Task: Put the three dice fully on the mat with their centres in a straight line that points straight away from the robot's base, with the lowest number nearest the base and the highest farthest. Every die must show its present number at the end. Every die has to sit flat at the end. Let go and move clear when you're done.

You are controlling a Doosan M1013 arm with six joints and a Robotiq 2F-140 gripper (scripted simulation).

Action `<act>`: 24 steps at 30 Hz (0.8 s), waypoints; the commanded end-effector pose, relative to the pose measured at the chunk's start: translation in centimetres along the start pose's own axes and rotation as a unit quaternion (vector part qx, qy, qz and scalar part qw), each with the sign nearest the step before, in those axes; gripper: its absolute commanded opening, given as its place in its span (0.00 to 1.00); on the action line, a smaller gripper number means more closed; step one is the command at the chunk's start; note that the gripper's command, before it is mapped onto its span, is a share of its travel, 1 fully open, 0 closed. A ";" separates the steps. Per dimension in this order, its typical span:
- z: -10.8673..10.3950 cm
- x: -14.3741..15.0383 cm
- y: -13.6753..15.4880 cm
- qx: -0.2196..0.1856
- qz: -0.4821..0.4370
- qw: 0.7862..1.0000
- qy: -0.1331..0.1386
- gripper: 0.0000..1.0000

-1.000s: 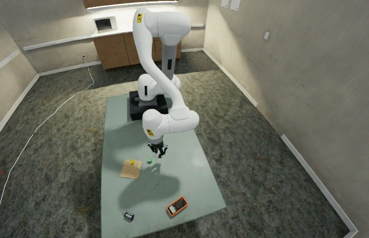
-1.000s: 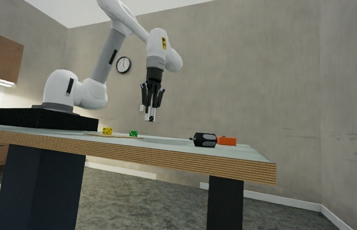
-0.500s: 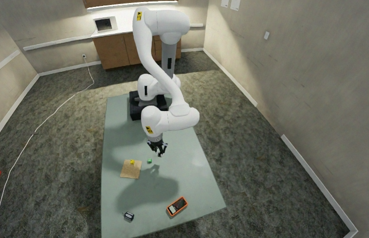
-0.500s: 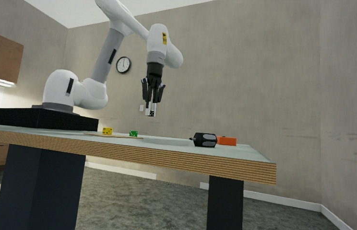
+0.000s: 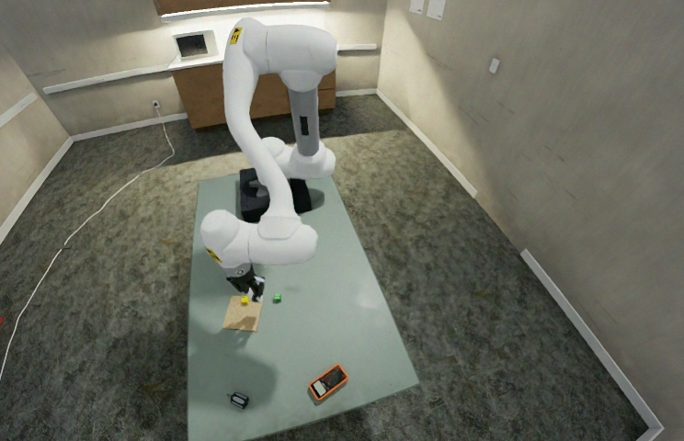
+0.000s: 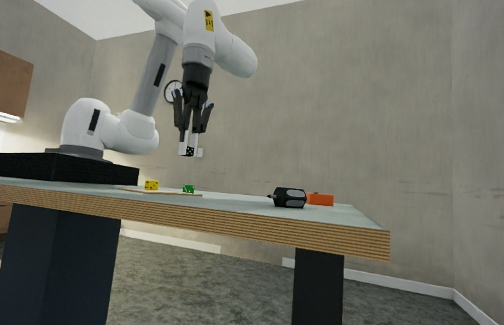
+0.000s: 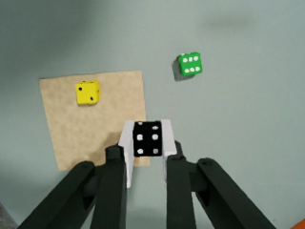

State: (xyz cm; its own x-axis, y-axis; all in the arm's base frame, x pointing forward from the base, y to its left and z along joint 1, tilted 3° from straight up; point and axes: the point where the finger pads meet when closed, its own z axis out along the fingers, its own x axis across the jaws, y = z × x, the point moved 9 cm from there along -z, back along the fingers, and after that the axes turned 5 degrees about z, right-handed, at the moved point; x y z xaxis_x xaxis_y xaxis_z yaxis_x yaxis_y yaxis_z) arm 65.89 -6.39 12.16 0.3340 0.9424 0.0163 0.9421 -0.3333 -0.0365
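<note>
My gripper (image 5: 256, 298) (image 6: 189, 149) (image 7: 148, 134) is shut on the black die (image 6: 190, 151) (image 7: 148, 143). It holds the die well above the table; in the wrist view the die overlaps the mat's right edge. Several white pips show on the die, but I cannot tell its top number for sure. The tan mat (image 5: 232, 315) (image 7: 59, 119) carries the yellow die (image 5: 245, 300) (image 6: 151, 185) (image 7: 88, 93), flat near the edge towards the base, two pips up. The green die (image 5: 277, 298) (image 6: 187, 188) (image 7: 191, 64) sits on the table beside the mat, six pips up.
The robot's black base block (image 5: 253, 199) (image 6: 95, 170) stands at the table's far end in the top view. An orange-cased device (image 5: 328, 382) (image 6: 320, 199) and a small black and grey object (image 5: 239, 400) (image 6: 289, 197) lie towards the opposite end.
</note>
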 end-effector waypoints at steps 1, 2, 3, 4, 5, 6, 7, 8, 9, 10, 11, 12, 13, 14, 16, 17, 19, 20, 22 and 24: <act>-0.1 -5.0 2.4 0.001 -0.016 1.000 0.003 0.21; -0.1 -5.0 2.4 0.001 -0.016 1.000 0.003 0.21; -0.1 -6.6 2.9 0.001 -0.020 1.000 0.003 0.21; -0.1 -7.3 3.2 0.001 -0.022 1.000 0.003 0.21; -0.1 -7.4 3.2 0.001 -0.022 1.000 0.003 0.21; -0.1 -7.4 3.2 0.001 -0.022 1.000 0.003 0.21; -0.1 -7.4 3.2 0.001 -0.022 1.000 0.003 0.21; -0.1 -7.4 3.2 0.001 -0.022 1.000 0.003 0.21; -0.1 -7.4 3.2 0.001 -0.022 1.000 0.003 0.21; -0.1 -7.4 3.2 0.001 -0.022 1.000 0.003 0.21; -0.1 -7.4 3.2 0.001 -0.022 1.000 0.003 0.21; -0.1 -7.4 3.2 0.001 -0.022 1.000 0.003 0.21; -0.1 -7.4 3.2 0.001 -0.022 1.000 0.003 0.21; -0.1 -7.4 3.2 0.001 -0.022 1.000 0.003 0.21; -0.1 -7.4 3.2 0.001 -0.022 1.000 0.003 0.21; 0.0 -7.4 3.2 0.001 -0.022 1.000 0.003 0.21; 0.0 -7.4 3.2 0.001 -0.022 1.000 0.003 0.21; 0.0 -7.4 3.2 0.001 -0.022 1.000 0.003 0.21; 0.3 -7.4 3.2 0.001 -0.023 1.000 0.003 0.21; 0.7 -7.4 3.2 0.001 -0.023 1.000 0.003 0.21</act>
State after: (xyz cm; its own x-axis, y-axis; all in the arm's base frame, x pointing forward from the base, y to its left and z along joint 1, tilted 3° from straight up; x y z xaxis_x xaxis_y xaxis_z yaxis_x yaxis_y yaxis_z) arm 66.42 -14.41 11.58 0.2913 0.9563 0.0239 0.9562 -0.2903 -0.0385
